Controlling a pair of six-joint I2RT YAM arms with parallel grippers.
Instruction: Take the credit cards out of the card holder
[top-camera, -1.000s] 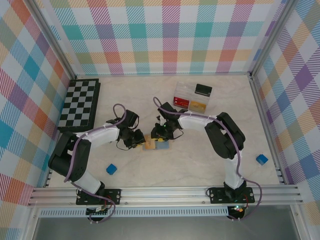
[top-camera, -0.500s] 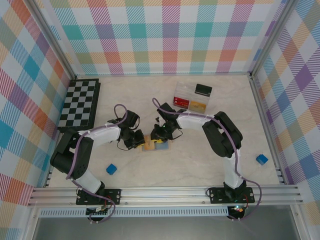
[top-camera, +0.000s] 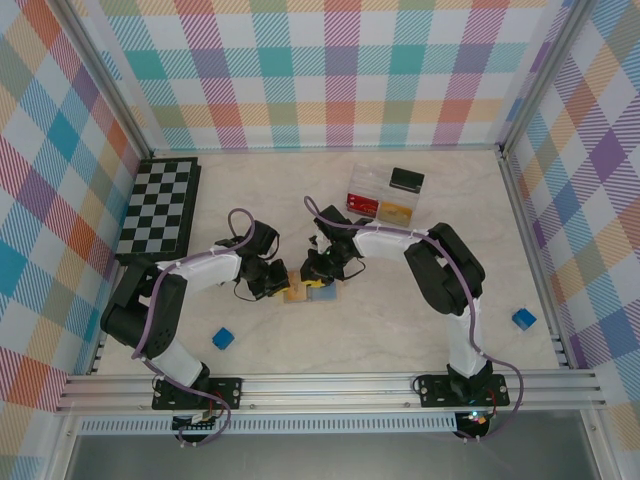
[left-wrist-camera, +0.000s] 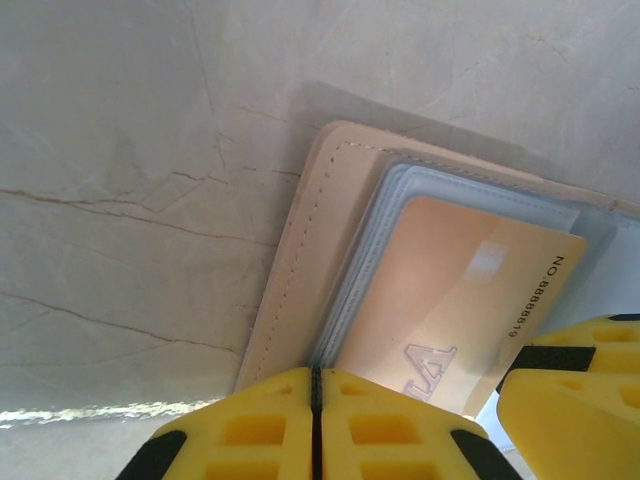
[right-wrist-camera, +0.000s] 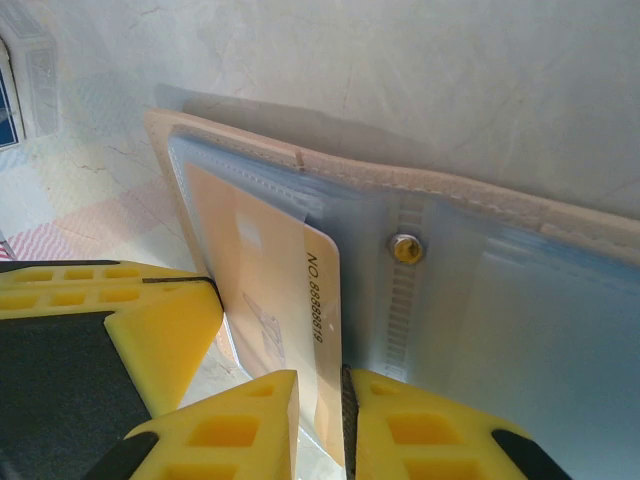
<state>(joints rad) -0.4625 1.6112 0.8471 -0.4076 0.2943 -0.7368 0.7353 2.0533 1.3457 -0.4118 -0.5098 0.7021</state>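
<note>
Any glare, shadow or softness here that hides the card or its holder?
Left wrist: bright glare band on the table near the bottom edge, soft shadow behind the card holder, number on the card readable. Right wrist: brightly lit, number sharp. Top external: even light, card holder too small for detail.

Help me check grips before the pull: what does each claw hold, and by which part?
Right claw is closing on the credit card at its near edge. Left claw is shut at the card holder's near edge, apparently pinching it.
</note>
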